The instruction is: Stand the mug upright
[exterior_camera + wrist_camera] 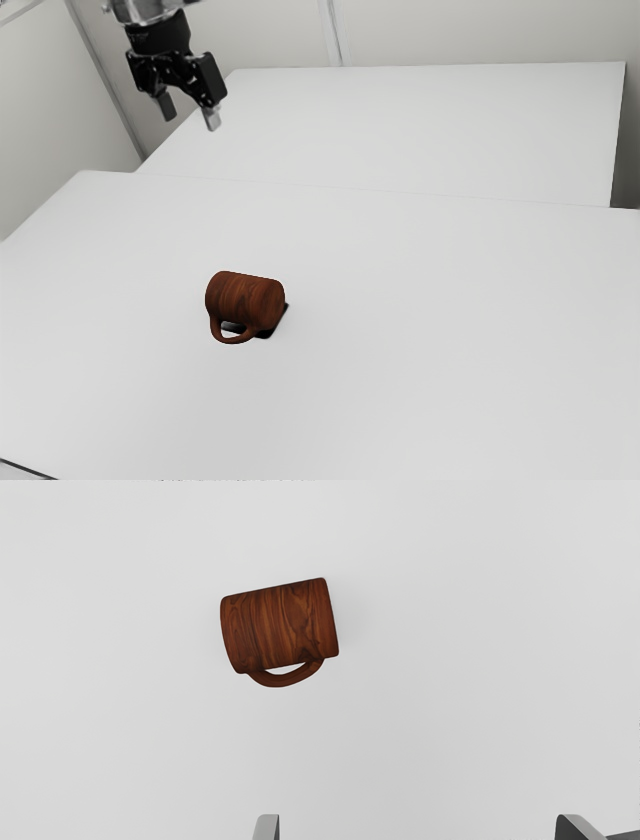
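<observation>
Right now, your black two-finger gripper (190, 115) is open, its two fingers standing wide apart with bare space between them. You have it up in the air at the exterior view's upper left, well apart from the mug and higher than the tabletop, with the fingers pointing down. A pale metallic part of the arm (145, 9) shows just above it.

Your wood-grained brown mug (238, 298) lies on its side on the white table (420, 350), left of the middle in the exterior view. Its round body rests lengthwise, with one flat, wood-coloured end turned toward the exterior view's right. You can see the looped handle (233, 339) on the side of the body nearer the exterior camera. A black patch (268, 332) sits beside and partly under the mug; you cannot tell from these pictures what it is.

From the wrist camera, you look down on the mug's side, its grain running in dark and reddish bands around the body. The handle is on the side facing your fingertips, and a gap of table separates it from them.

Behind the table, you have a second white surface (420, 125), and pale walls (480, 30) rise beyond that.
</observation>
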You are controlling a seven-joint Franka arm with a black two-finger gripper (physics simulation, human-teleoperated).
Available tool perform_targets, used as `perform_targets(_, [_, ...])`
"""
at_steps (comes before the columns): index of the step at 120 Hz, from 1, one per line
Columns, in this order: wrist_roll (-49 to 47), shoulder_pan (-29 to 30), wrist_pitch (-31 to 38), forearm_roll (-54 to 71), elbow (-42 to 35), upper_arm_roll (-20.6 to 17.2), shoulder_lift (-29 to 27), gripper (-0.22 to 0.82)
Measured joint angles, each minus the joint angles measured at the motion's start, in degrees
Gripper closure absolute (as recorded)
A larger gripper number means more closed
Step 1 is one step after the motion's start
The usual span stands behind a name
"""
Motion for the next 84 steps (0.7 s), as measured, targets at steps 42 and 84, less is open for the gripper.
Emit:
perform_targets(42, [2.5, 8.4, 7.4, -7.3, -22.1, 14.3, -4.8, 0.0])
perform_targets(84, [17.5, 20.0, 21.8, -36.7, -36.6, 23.0, 7.0, 0.0])
